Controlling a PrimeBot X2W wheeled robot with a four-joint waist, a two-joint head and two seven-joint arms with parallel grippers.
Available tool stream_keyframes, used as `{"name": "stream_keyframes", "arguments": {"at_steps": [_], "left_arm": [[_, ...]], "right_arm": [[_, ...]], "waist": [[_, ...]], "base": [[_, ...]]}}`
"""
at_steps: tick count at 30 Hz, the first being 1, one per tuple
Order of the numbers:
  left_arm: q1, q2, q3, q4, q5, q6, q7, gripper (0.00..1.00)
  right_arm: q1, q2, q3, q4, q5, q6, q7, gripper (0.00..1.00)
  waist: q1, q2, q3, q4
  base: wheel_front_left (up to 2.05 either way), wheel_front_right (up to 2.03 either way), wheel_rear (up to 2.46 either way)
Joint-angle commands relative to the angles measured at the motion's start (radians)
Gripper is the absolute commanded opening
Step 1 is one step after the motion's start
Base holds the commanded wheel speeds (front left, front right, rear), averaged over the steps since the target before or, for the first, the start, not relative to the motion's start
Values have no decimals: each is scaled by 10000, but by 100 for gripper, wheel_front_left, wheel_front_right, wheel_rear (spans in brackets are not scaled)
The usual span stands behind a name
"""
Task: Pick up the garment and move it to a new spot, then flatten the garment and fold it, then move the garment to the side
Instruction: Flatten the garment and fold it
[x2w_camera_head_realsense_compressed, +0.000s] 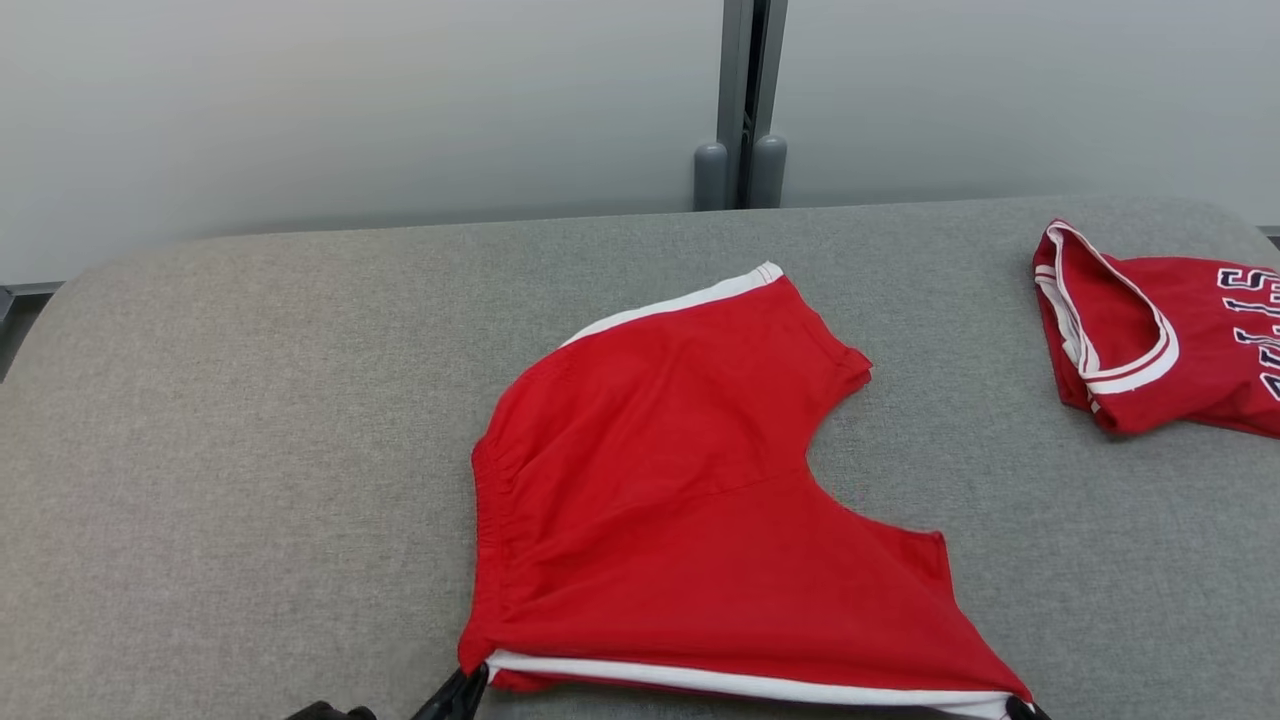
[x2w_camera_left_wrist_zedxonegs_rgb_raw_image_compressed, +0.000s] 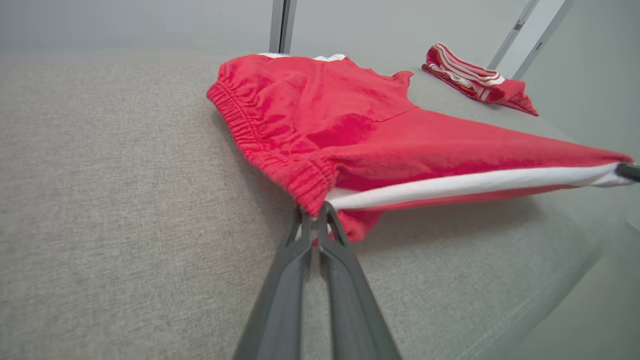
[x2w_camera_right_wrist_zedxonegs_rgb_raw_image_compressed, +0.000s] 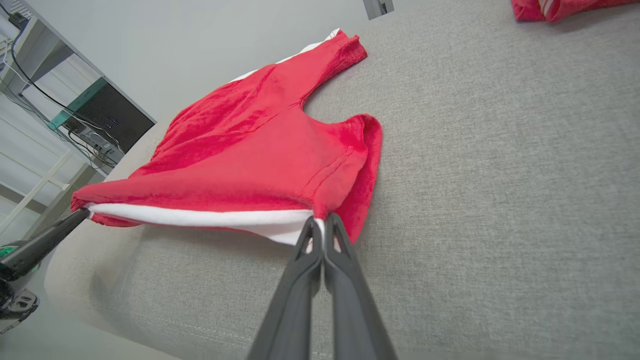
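I have the red shorts (x2w_camera_head_realsense_compressed: 680, 500) by their near edge, and they lie in the middle of the grey table (x2w_camera_head_realsense_compressed: 250, 450) with that edge raised off the cloth. My left gripper (x2w_camera_left_wrist_zedxonegs_rgb_raw_image_compressed: 314, 212) is pinched shut on the corner where the elastic waistband meets the white stripe (x2w_camera_left_wrist_zedxonegs_rgb_raw_image_compressed: 450, 185). My right gripper (x2w_camera_right_wrist_zedxonegs_rgb_raw_image_compressed: 320, 225) is closed tight on the leg hem at the other end of that stripe. The stripe runs taut between them.

I judge this to be the flattening step. To do it well I want both grippers at the same height, drawing toward me at the same pace, so the far leg drags out smooth instead of skewing. The hem beside my right gripper curls under, so I'd ease outward there before lowering. I'd set both corners down together, then let go. The red jersey (x2w_camera_head_realsense_compressed: 1170, 340) lies well apart at the far right, so I have room.
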Motion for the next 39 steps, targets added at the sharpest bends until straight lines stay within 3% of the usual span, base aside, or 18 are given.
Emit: {"name": "stream_keyframes", "arguments": {"at_steps": [1, 9, 18, 26, 32, 39], "left_arm": [[111, 39, -59, 98, 109, -65, -11, 0], [-369, -170, -168, 110, 326, -150, -11, 0], [-1888, -411, -643, 177, 540, -254, -10, 0], [-3924, -686, -902, 635, 361, -240, -10, 0], [-5586, -984, -1103, 1564, 150, -244, -10, 0], [-6916, -1353, -1443, 2552, -144, -244, -10, 0]], "right_arm": [[202, 42, -272, -191, -159, 0, 203, 0], [-448, 328, -1226, -519, -312, 0, 540, 0], [-3264, -118, -1410, 65, -308, 0, 1080, 0], [-6576, -319, -860, 2198, -176, 0, 1282, 0], [-9286, -137, -69, 4454, -345, 0, 1179, 0], [-11424, 167, 835, 6705, -494, 0, 1086, 0]], "waist": [[0, -1, -45, 56], [0, -1, 129, 267], [0, -1, 718, 822], [0, -1, 1568, 1418], [0, -1, 2436, 1849], [0, -1, 3084, 2244]], "base": [[0, 0, 0], [0, 0, 0], [0, 0, 0], [0, 0, 0], [0, 0, 0], [0, 0, 0]]}}
